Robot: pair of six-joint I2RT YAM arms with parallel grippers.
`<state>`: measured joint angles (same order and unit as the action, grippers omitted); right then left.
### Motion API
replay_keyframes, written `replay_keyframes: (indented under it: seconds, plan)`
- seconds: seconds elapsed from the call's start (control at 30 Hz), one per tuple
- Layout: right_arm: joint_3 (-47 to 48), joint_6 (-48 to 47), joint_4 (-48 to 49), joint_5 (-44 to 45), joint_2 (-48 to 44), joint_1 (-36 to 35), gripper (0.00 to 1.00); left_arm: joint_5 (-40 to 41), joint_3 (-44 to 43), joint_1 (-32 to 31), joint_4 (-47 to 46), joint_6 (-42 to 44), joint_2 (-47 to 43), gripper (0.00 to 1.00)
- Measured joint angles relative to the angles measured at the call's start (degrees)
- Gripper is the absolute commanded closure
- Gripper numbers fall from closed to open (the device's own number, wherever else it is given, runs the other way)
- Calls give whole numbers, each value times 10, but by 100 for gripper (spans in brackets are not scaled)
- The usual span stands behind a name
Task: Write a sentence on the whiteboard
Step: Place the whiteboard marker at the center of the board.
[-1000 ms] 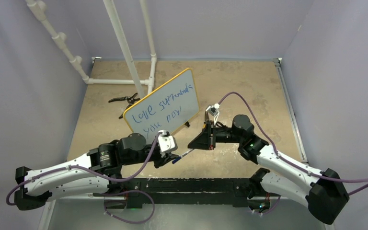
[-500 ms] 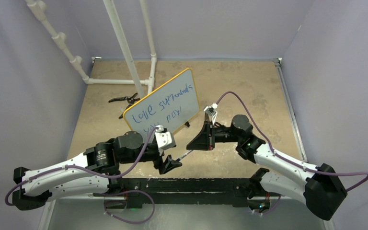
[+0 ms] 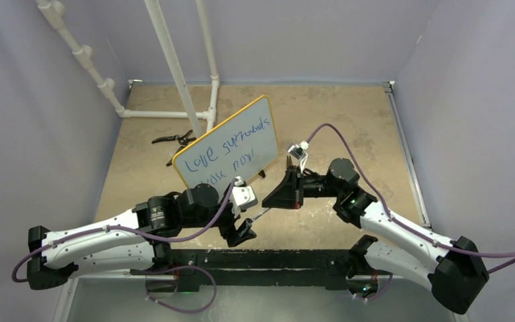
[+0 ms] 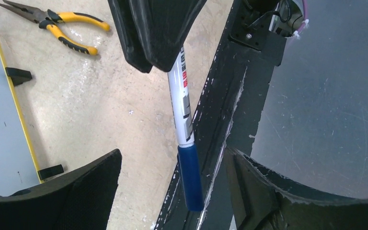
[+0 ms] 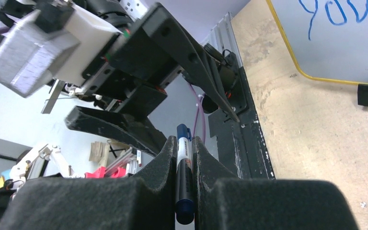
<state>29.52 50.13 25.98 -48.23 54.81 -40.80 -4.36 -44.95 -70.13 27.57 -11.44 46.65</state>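
Right gripper point(image 5: 184, 158): my fingers are clamped on the marker point(image 5: 183, 167), a white barrel with blue at both ends. The barrel runs lengthwise between the pads and sticks out past the fingertips.

Left gripper point(image 4: 172, 152): fingers stand wide apart, one on each side of the marker's blue end, and neither touches it. Nothing is held.

Both grippers meet in the air near the near edge of the tabletop point(image 3: 349, 127), midway along it. In the left wrist view the marker hangs over the black base rail point(image 4: 230, 110).

The whiteboard point(image 3: 255, 114), yellow-framed, stands propped on small black feet around the middle of the tabletop, turned at an angle. It is beyond my grippers and slightly left of the right one, and the marker is clear of it. The sentence point(image 3: 224, 153) sits on it in two lines of blue script, the lower line partly hidden behind my left wrist.

Yellow-handled pliers point(image 4: 57, 26) lie on the tabletop to the right of the board.
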Motion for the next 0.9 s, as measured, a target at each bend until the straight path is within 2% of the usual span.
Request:
replay_keyframes:
  seconds: [0.1, 0.2, 0.4, 0.9]
  plan:
    - [8, -6, -9, 0, -8, 0, 100, 0, 0, 0, 4, 0, 4, 35]
    - [10, -12, -17, 0, -10, 0, 100, 0, 0, 0, 4, -1, 4, 49]
    - [10, -22, -29, 6, -10, 2, 100, -11, 0, 0, 4, -1, 4, 100]
    - [14, -42, -25, 17, 14, -12, 100, -2, 28, 3, -16, 1, -13, 100]
